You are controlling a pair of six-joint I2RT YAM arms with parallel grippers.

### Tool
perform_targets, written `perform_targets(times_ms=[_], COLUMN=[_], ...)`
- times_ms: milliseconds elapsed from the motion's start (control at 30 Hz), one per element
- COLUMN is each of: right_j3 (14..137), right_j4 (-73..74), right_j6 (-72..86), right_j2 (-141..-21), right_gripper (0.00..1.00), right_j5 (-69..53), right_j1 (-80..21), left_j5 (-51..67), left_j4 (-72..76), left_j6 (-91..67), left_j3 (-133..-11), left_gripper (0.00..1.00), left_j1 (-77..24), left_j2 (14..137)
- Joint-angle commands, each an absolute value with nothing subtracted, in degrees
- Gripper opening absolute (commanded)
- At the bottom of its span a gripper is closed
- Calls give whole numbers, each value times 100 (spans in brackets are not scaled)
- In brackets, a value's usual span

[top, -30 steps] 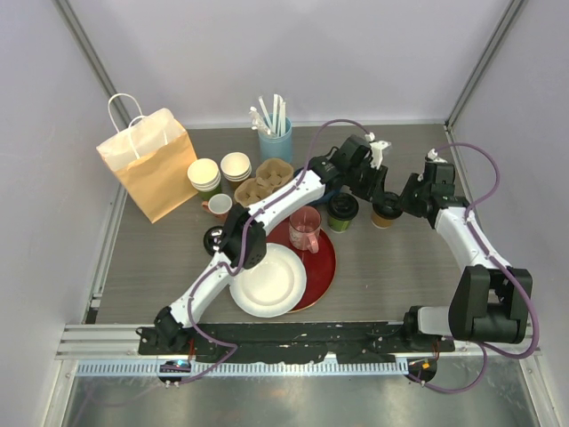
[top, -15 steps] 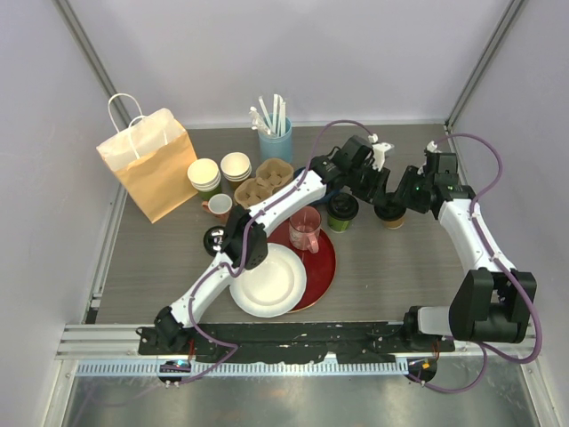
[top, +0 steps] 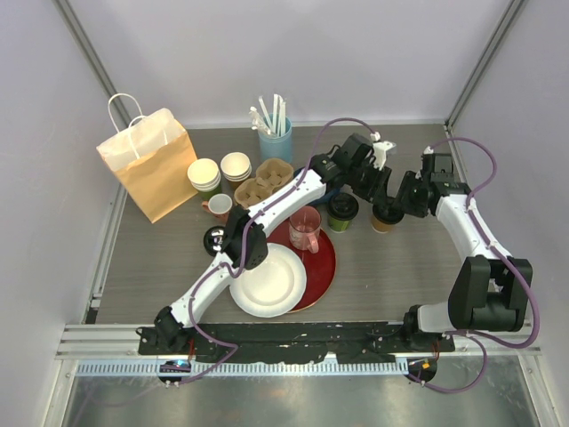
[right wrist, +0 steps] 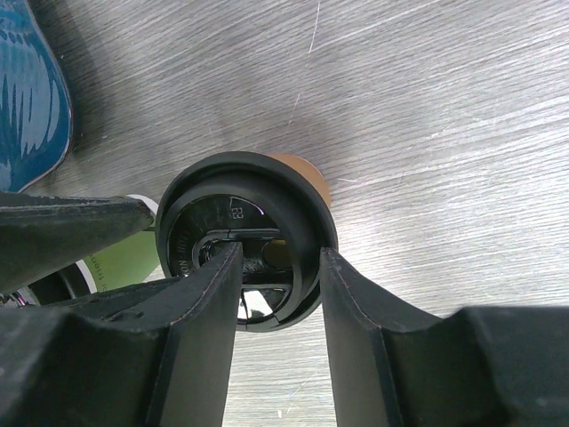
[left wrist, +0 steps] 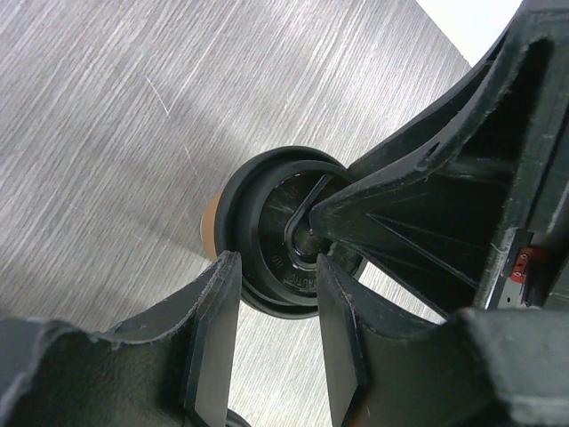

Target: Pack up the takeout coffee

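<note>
As before, right gripper (right wrist: 280, 258) overhangs cup (right wrist: 286, 189).

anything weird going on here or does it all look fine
Both arms crowd one cup: the left gripper and the right gripper each have their fingertips at the black lid of the brown cup, next to the green cup. Whether either grips it is unclear. Nothing looks spilled or tipped.

Grey worktop (top: 400, 276). Kraft paper bag (top: 151, 169) at 10 o'clock. Stacked lidless cups (top: 204, 174), cardboard carrier (top: 264, 181) and blue holder (top: 275, 140) of white sticks toward 12. Centre: pink mug (top: 304, 229) on red plate (top: 324, 267), white plate (top: 267, 283) overlapping its 8 o'clock edge.
</note>
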State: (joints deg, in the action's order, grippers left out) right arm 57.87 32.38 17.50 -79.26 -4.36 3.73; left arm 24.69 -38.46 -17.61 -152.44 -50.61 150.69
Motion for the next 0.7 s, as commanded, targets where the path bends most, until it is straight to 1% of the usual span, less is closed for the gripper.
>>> perform_targets(times_ms=[0, 33, 67, 167, 367, 433, 533, 567, 667], right_j3=[5950, 5950, 5959, 6055, 6327, 6442, 6583, 6566, 6242], right_j4=[3243, 3243, 3226, 3164, 3094, 3181, 3461, 3541, 3577], right_j6=[1819, 1819, 1845, 1784, 1530, 1485, 1555, 1608, 1898], right_j2=[-7761, -7682, -7638, -7524, -7567, -7629, -7647, -7612, -7191], right_gripper=[48, 50, 58, 66, 68, 68, 59, 53, 47], right_j5=[-474, -501, -518, -571, -668, -624, -238, -55, -26], right_j1=[422, 422, 422, 422, 422, 422, 422, 422, 378], left_j5=[2593, 2601, 2602, 2593, 2575, 2584, 2575, 2584, 2558], left_j4=[-4007, -4025, -4025, -4008, -3981, -3999, -3990, -3973, -3946], left_j6=[-1617, -1626, -1626, -1617, -1626, -1652, -1661, -1661, -1661], left_j3=[-15530, -15522, -15487, -15486, -15346, -15302, -15275, -15275, -15310], left_gripper=[43, 43, 43, 45, 46, 45, 45, 45, 45], left_j1=[-5080, -5080, -5071, -5080, -5071, -5063, -5010, -4975, -4922], left_j2=[14783, 14766, 14748, 14713, 14695, 14687, 14652, 14643, 14625])
